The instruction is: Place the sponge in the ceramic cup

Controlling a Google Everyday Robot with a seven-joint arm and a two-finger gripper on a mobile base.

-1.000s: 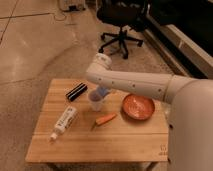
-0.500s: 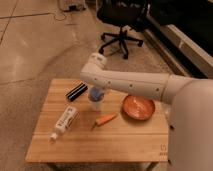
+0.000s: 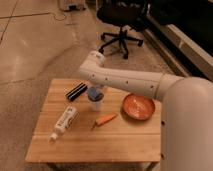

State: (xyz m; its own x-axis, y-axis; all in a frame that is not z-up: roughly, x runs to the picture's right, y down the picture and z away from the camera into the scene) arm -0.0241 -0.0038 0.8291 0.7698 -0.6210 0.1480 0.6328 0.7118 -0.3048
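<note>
- Hanging low over the table [image 3: 115, 142], the gripper [image 3: 95, 89] sits at the arm's tip, right above the cup [image 3: 96, 105]
- Sponge [image 3: 93, 93] shows as a blue patch directly under the jaws, at the cup's mouth; whether it sits inside or just over the rim is unclear
- Jaws are hidden by the wrist, so I cannot tell whether they pinch the sponge or stand spread
- Sponge looks soft and light; it should squash under a pinch and spring back, so hold it gently across its short sides
- Cup looks light, narrow-footed and breakable; a sideways nudge could tip it
- Bowl [image 3: 139, 106] lies well off to one side of the jaws, carrot [image 3: 105, 119] near them on the camera's side
</note>
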